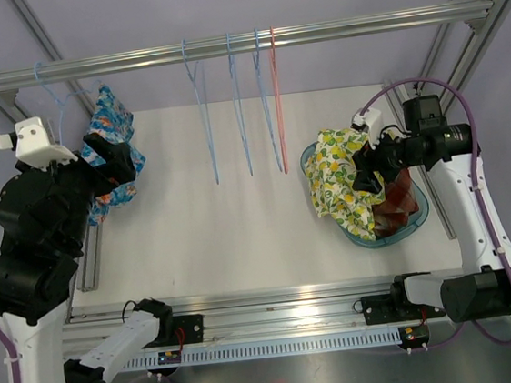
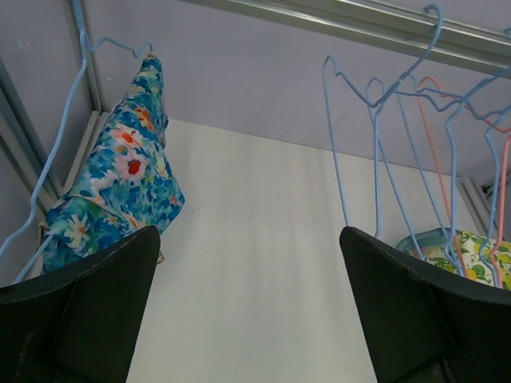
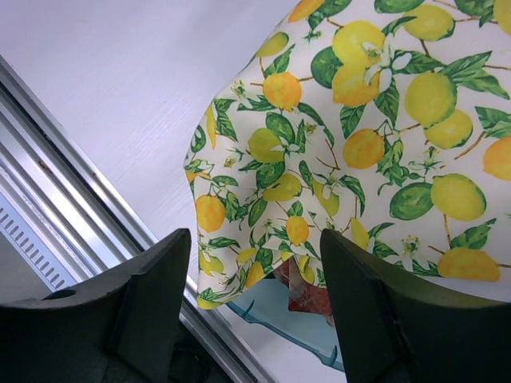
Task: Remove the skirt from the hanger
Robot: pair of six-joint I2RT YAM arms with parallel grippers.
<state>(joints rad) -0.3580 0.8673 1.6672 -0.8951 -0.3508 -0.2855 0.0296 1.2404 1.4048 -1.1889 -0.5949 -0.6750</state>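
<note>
A blue floral skirt [image 1: 109,124] hangs on a light-blue hanger [image 1: 52,96] at the left end of the rail. In the left wrist view the skirt [image 2: 120,179] drapes from its hanger [image 2: 54,155] at the left. My left gripper [image 1: 123,165] is just to the right of it, open [image 2: 247,319], with only bare table between its fingers. A lemon-print skirt [image 1: 337,183] lies heaped over a teal basket [image 1: 404,232] at the right. My right gripper [image 1: 368,169] hovers over it, open [image 3: 255,303]. The lemon fabric [image 3: 359,120] lies beyond the fingers, not pinched.
Several empty wire hangers [image 1: 238,111], one of them pink [image 1: 279,107], hang from the metal rail [image 1: 312,32] at the back. A red patterned cloth [image 1: 402,196] lies in the basket under the lemon skirt. A metal frame rail [image 3: 72,159] runs along the table's near edge.
</note>
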